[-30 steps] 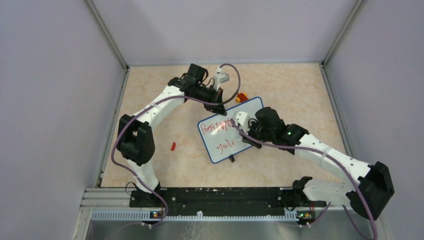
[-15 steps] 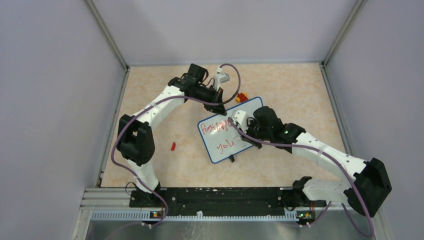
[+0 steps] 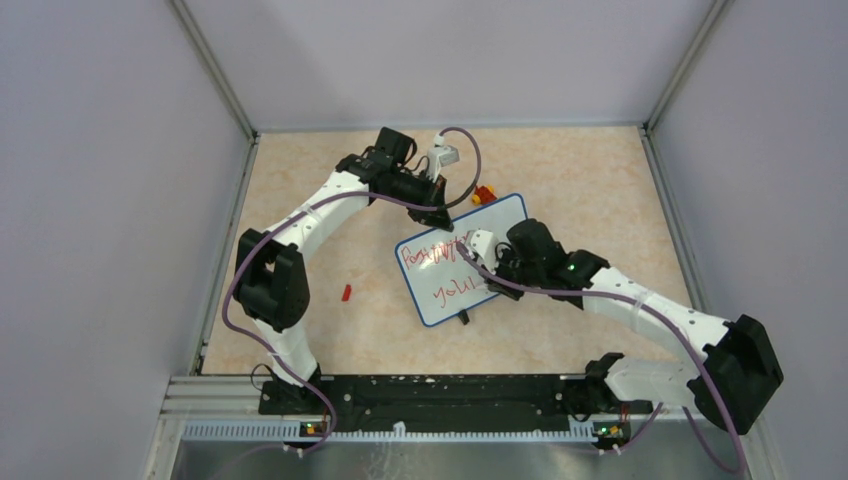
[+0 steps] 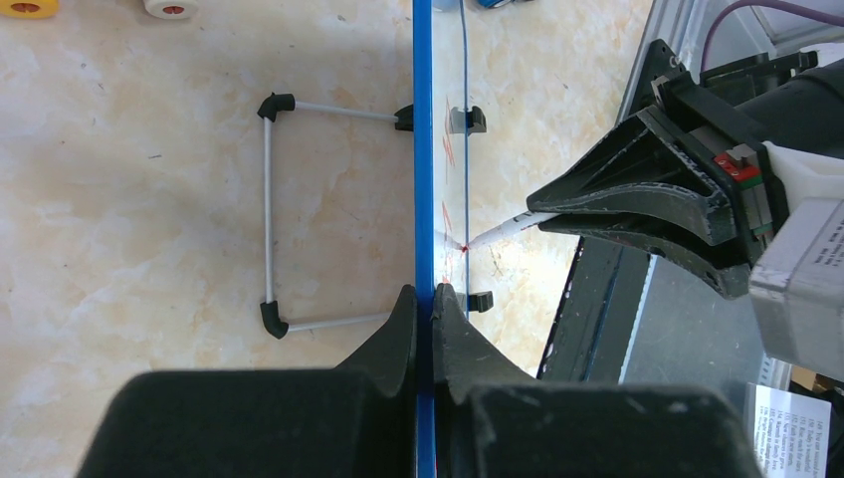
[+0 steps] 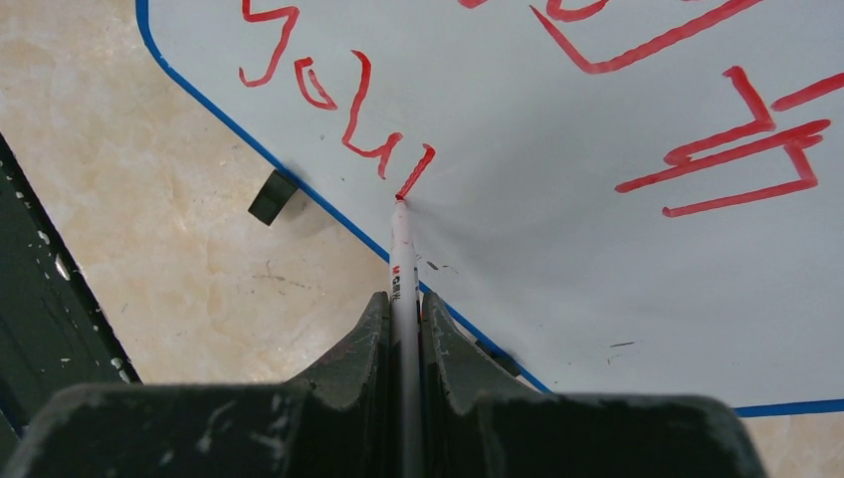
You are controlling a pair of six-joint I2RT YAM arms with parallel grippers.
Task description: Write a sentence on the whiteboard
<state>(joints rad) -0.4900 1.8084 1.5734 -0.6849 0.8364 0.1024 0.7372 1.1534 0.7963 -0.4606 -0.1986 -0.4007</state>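
The whiteboard point(image 3: 505, 215), white with a blue rim, lies tilted in the middle of the table. Red handwritten text point(image 3: 432, 255) runs in two lines on it; the lower line reads about "your" point(image 5: 328, 110). My left gripper point(image 3: 441, 224) is shut on the board's far rim point(image 4: 423, 149), seen edge-on in the left wrist view. My right gripper point(image 3: 487, 272) is shut on a thin white marker point(image 5: 402, 269). Its red tip touches the board at the end of the lower line. The marker also shows in the left wrist view point(image 4: 503, 230).
A red and yellow toy point(image 3: 484, 194) lies just beyond the board's far edge. A small red cap point(image 3: 346, 293) lies on the table left of the board. Grey walls enclose the table. The board's wire stand point(image 4: 269, 214) shows behind it.
My right gripper has shifted slightly down and the red writing there has grown by a stroke. The left arm and the board have not moved.
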